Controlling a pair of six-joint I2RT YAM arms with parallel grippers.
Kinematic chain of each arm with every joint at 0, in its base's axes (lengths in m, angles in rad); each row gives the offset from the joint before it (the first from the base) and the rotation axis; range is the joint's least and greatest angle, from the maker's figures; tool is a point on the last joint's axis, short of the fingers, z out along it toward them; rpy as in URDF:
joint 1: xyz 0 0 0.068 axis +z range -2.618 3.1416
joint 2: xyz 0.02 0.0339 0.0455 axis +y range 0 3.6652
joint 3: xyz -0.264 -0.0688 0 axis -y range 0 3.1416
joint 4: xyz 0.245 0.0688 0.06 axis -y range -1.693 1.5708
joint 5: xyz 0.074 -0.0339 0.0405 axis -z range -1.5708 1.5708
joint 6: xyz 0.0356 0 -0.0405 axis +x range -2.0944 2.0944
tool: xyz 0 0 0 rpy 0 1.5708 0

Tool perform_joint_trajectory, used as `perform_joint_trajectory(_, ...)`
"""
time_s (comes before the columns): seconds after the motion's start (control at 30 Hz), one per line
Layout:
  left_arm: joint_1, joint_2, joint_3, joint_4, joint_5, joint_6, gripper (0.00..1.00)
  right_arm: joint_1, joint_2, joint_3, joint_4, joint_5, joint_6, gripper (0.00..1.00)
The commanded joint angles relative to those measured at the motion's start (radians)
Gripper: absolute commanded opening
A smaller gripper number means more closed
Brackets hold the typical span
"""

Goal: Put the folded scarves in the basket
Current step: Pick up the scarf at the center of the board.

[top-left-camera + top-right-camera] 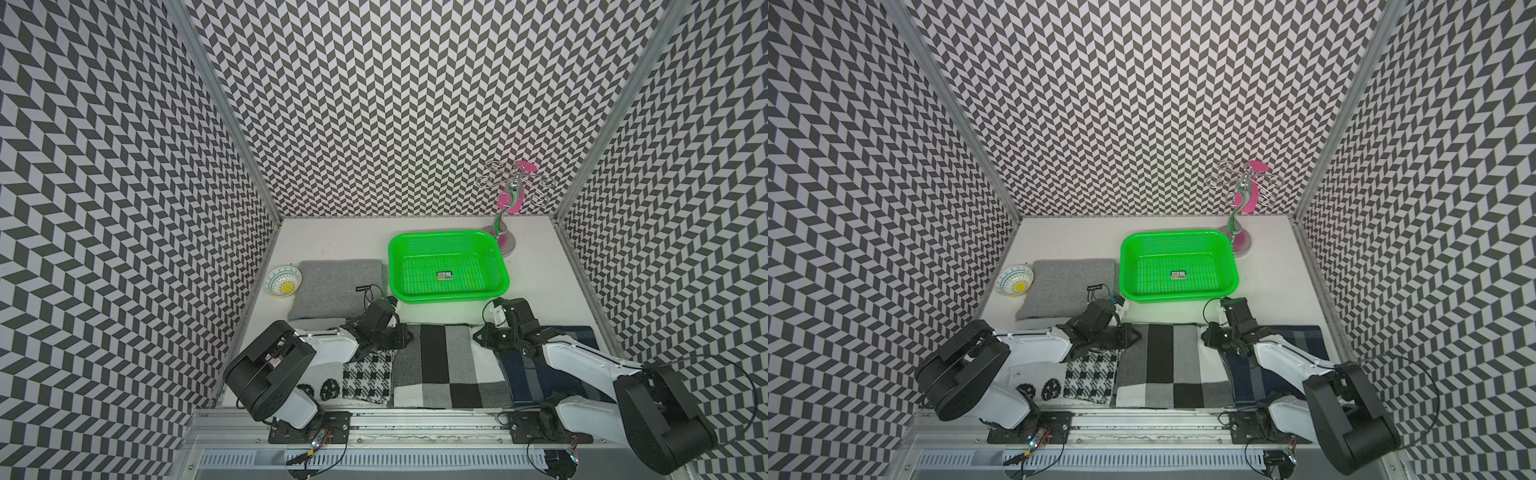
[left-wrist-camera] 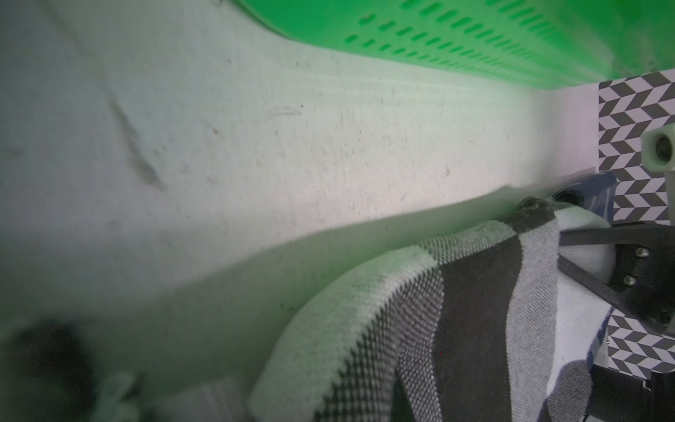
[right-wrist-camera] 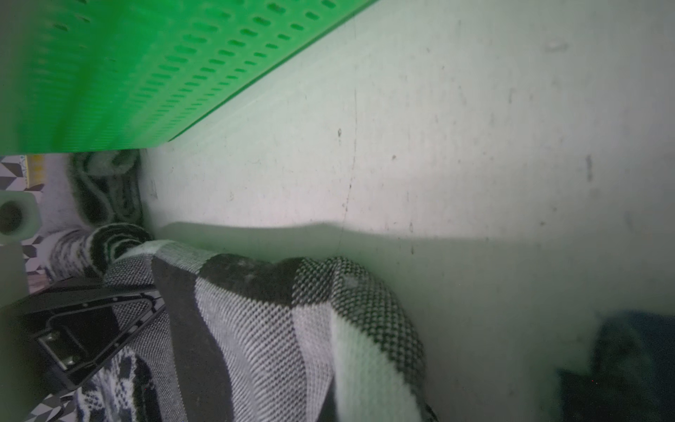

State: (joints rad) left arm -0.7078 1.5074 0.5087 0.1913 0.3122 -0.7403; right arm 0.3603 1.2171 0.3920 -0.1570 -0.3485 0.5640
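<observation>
Green plastic looms close in both wrist views, so the basket [image 1: 451, 297] is just beyond my fingertips, holding nothing but the sticker on its floor. On the near side of the basket lies the folded scarf [image 1: 440, 365], woven in grey, black and white blocks. Its far edge is just short of the basket's near wall, and it is not yet inside. My left gripper [image 1: 402, 337] and my right gripper [image 1: 481, 335] are both pinched tight on that edge, one at each corner nearest the basket. The cloth between them bulges up off the table [image 1: 332, 241]. I judge the lift to be the risky part. If either pinch has caught only the top layer, the fold will fall open as I raise it, and a loose tail will trail outside the basket. If I rise too little, the hanging cloth could catch the basket's near wall and shove the light plastic toward the metal stand [image 1: 505, 237] behind it. The checked scarf [image 1: 365, 378] and the navy scarf [image 1: 579, 334] flank mine on the basket's near side. As far as I can tell they lie right against it, so they may drag along. An uneven lift between my arms would twist the bundle.
</observation>
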Motion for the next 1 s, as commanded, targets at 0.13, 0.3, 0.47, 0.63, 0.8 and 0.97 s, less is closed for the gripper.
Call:
perform_joint_trajectory(0.13, -0.012, -0.104, 0.054, -0.082, -0.045, 0.03, 0.0, 0.014, -0.154, 0.023, -0.08, 0.032, -0.048, 0.0)
perform_joint_trajectory(0.3, -0.012, -0.141, 0.088, -0.121, -0.083, 0.054, 0.0, 0.014, -0.245, 0.038, -0.091, 0.08, -0.089, 0.0)
perform_joint_trajectory(0.47, -0.015, -0.174, 0.119, -0.159, -0.118, 0.07, 0.0, 0.014, -0.296, 0.051, -0.068, 0.087, -0.101, 0.0)
perform_joint_trajectory(0.63, -0.032, -0.221, 0.152, -0.2, -0.147, 0.087, 0.0, 0.014, -0.362, 0.053, -0.052, 0.079, -0.118, 0.0)
perform_joint_trajectory(0.8, -0.037, -0.281, 0.188, -0.242, -0.183, 0.104, 0.0, 0.014, -0.418, 0.07, -0.042, 0.096, -0.124, 0.0)
perform_joint_trajectory(0.97, -0.038, -0.279, 0.25, -0.274, -0.195, 0.118, 0.0, 0.014, -0.416, 0.131, -0.061, 0.104, -0.133, 0.0)
